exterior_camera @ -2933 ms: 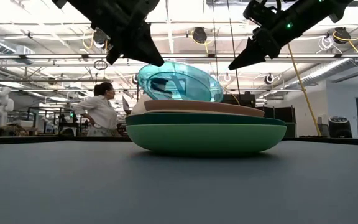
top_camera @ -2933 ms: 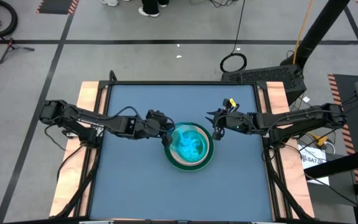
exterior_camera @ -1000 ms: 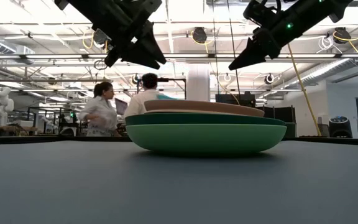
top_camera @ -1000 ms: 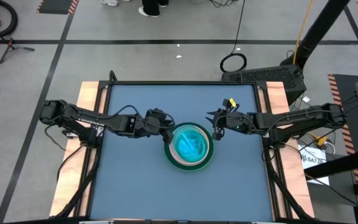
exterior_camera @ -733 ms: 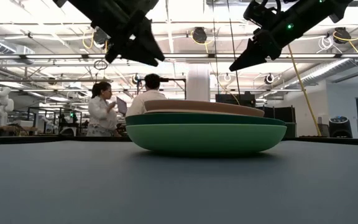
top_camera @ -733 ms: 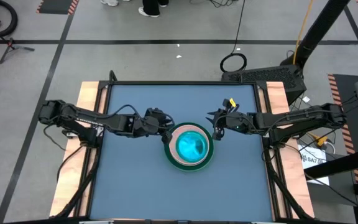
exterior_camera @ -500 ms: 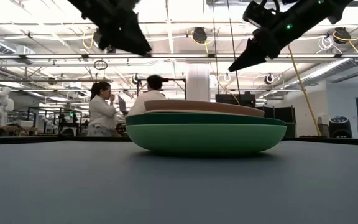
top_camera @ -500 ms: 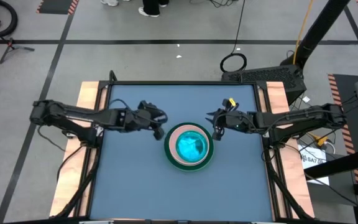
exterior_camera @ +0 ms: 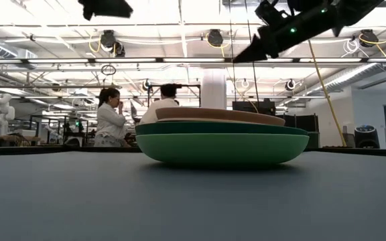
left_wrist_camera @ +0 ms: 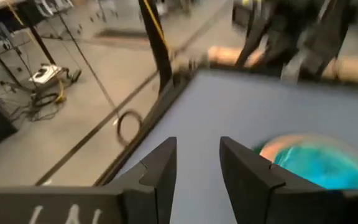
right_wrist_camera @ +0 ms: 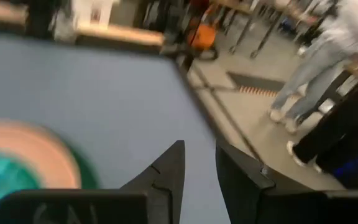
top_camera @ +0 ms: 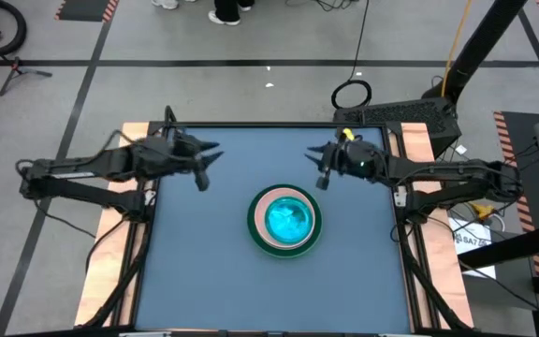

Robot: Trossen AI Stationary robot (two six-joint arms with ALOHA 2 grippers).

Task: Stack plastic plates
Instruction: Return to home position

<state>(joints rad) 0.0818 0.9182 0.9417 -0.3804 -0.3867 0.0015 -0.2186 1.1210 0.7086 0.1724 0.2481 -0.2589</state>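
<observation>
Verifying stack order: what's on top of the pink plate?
A translucent cyan plate nests in the pink plate, per the high view. Anything between them is covered. In the low view the pink rim hides it.

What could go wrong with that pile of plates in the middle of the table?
1. In the low view the pink plate looks tilted, higher on one side. The pile may not be sitting flat, so a bump to the table could make it slide.
2. The left fingers and right fingers are open and apart from the pile, so nothing would steady it if it slipped.
</observation>
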